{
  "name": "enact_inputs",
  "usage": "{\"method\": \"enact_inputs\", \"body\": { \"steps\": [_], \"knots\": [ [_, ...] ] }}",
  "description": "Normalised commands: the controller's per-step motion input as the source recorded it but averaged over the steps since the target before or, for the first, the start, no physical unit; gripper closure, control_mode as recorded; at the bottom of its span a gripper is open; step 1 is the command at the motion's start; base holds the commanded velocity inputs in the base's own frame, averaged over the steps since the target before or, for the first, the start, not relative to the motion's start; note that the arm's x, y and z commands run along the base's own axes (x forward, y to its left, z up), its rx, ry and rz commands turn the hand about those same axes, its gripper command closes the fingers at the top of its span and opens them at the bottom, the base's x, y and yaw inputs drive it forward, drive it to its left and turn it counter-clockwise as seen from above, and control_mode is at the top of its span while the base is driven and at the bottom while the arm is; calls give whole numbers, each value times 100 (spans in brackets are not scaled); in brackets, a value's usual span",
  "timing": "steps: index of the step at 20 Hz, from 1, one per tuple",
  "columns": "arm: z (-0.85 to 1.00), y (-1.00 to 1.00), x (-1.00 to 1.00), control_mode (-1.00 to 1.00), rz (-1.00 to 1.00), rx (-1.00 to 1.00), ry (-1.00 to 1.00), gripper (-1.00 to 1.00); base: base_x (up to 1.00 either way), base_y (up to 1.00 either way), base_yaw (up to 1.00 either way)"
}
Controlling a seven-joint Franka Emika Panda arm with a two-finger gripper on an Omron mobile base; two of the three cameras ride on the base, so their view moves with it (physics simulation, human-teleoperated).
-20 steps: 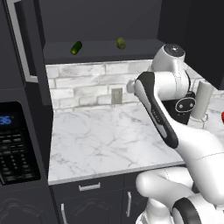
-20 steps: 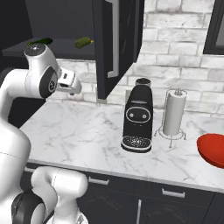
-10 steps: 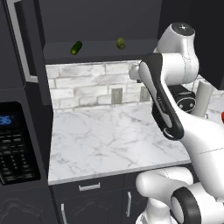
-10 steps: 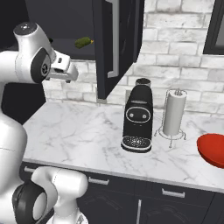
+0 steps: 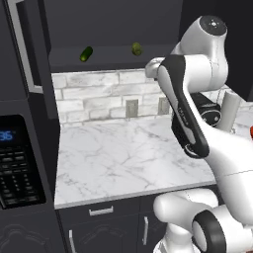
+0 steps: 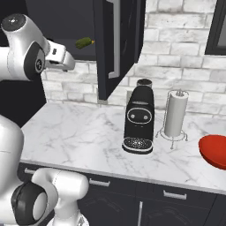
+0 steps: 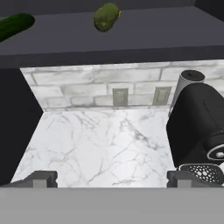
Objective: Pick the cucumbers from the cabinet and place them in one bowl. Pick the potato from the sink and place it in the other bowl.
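Two dark green cucumbers lie on the shelf of the open cabinet (image 5: 113, 60): one on the left (image 5: 86, 53) and one further right (image 5: 137, 48). In the hand view the left cucumber (image 7: 15, 25) sits at the top corner and the right cucumber (image 7: 106, 16) at top centre. My gripper (image 7: 112, 179) is open and empty, its fingertips (image 7: 41, 178) spread wide. In the right base view the gripper (image 6: 70, 65) hangs just below and short of a cucumber (image 6: 84, 42). One bowl, the red one (image 6: 214, 151), rests on the counter far right. The potato, the sink and the other bowl are out of view.
The cabinet's dark door (image 6: 117, 44) stands open above a black coffee machine (image 6: 139, 119) and a paper towel holder (image 6: 175, 114). A black microwave (image 5: 17, 158) sits at the left. The marble counter (image 5: 123, 158) stretches beneath the shelf.
The arm has risen and carried the hand up towards the shelf's level. The jaws stayed open and the cucumbers have not moved.
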Motion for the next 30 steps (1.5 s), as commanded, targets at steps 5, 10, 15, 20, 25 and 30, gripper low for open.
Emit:
{"method": "enact_inputs", "body": {
  "steps": [5,10,15,20,25,30],
  "knots": [
    [24,12,10,-100,0,0,-22,-100,0,0,0],
    [48,1,33,-100,0,0,-3,-100,0,0,0],
    [32,0,54,-100,0,0,0,-100,0,0,0],
    [5,0,54,-100,-1,0,0,-100,0,0,0],
    [0,0,54,-100,0,0,0,-100,0,0,0],
    [0,2,53,-100,0,0,0,-100,0,0,0]
  ]
}}
